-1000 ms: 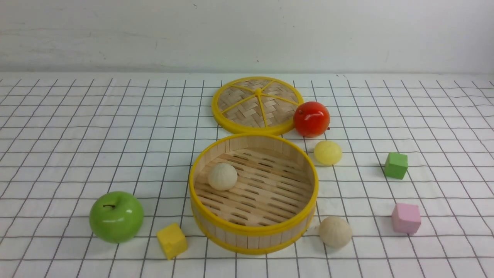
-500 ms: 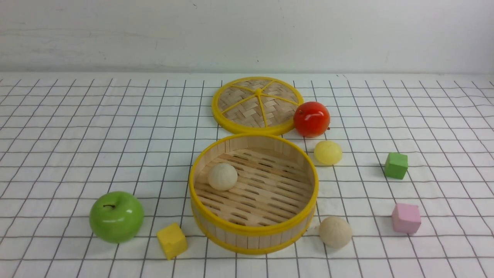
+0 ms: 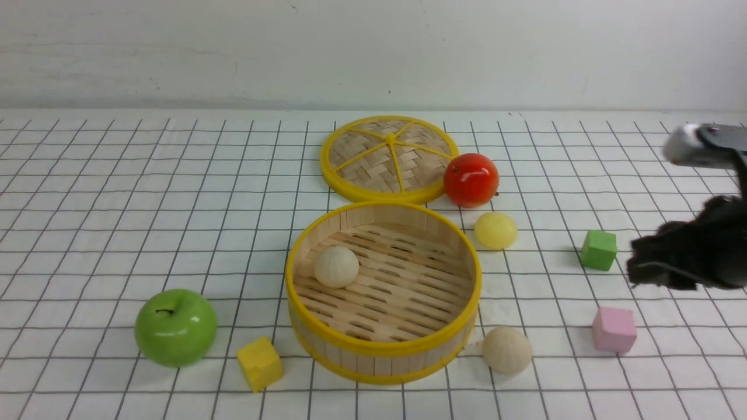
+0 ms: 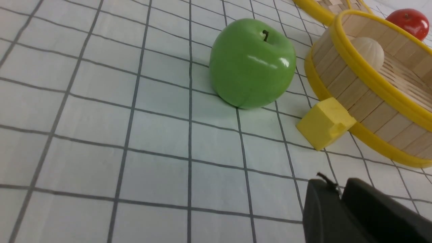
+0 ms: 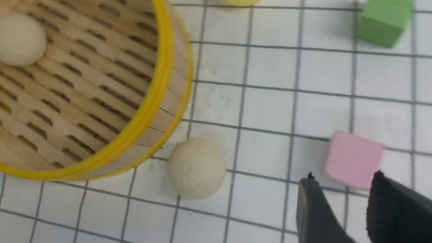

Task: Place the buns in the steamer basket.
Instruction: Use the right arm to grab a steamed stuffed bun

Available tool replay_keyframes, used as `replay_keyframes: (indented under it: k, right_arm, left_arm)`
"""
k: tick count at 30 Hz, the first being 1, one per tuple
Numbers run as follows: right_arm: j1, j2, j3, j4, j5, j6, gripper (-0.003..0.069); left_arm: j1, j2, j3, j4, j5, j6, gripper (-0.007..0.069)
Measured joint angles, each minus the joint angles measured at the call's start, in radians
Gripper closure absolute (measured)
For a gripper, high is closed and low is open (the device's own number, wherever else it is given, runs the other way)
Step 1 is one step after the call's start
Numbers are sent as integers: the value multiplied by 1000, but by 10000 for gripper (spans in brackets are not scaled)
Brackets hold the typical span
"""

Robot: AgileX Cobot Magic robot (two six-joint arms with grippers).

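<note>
While 1 bun (image 3: 336,266) sits in steamer basket (image 3: 382,350) — R claw (image 5: 344,176) gapes.

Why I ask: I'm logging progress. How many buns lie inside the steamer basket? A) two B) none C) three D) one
D: one cream bun rests on the floor of the steamer basket, while the second cream bun and the yellow bun lie outside it.

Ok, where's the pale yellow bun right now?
In the front view, the pale yellow bun sits on the cloth just right of the steamer basket, outside it, on the camera side of the red apple.
</note>
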Motion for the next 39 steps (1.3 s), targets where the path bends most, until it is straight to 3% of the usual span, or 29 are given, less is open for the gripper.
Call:
replay_keyframes:
  k: [8,15,39]
  right_arm:
    - [138,373,-390,-186,55,175,418]
    - [169,596,-601,-207,18,254,418]
    - [143,756,-670,-260,-106,305,418]
  left_arm:
    - [0,0,0,0,0,0,538]
    - [0,0,0,0,0,0,536]
    - [0,0,0,0,0,0,533]
